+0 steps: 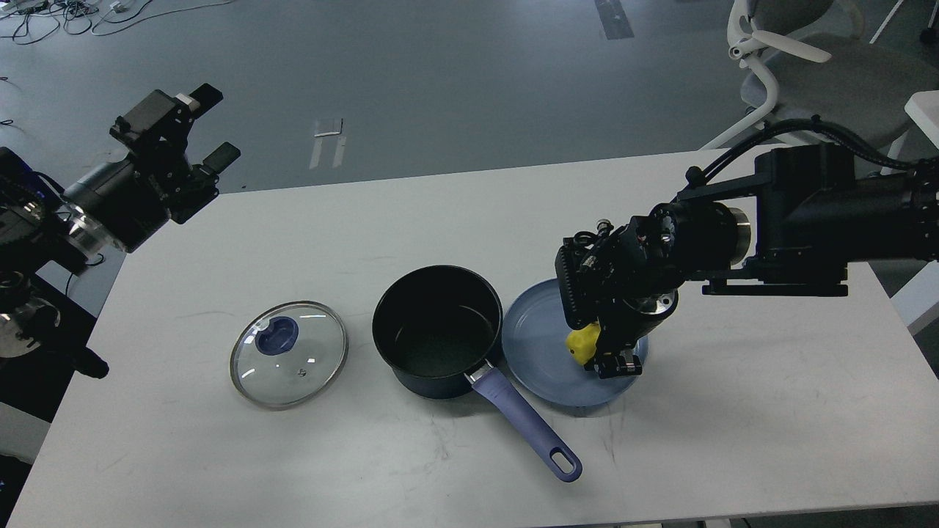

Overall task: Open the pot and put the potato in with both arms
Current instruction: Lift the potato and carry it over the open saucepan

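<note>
Grey floor (pixel 455 81) with tape marks, cables (pixel 66 15) far left, white office chair (pixel 799 66) far right, white surface (pixel 770 411)

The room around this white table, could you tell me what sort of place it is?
Probably a lab or office workspace: bare grey floor with tape marks, loose cables lying about, and a white swivel chair.

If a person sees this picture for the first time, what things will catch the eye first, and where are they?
Probably the bright yellow potato, the one vivid colour, over the blue plate right of centre with the right gripper down around it. Next, the open pot in the middle of the white table, its purple handle pointing toward the camera. Its glass lid lies flat to the left, and the left gripper hangs raised and open near the table's far left corner.
</note>
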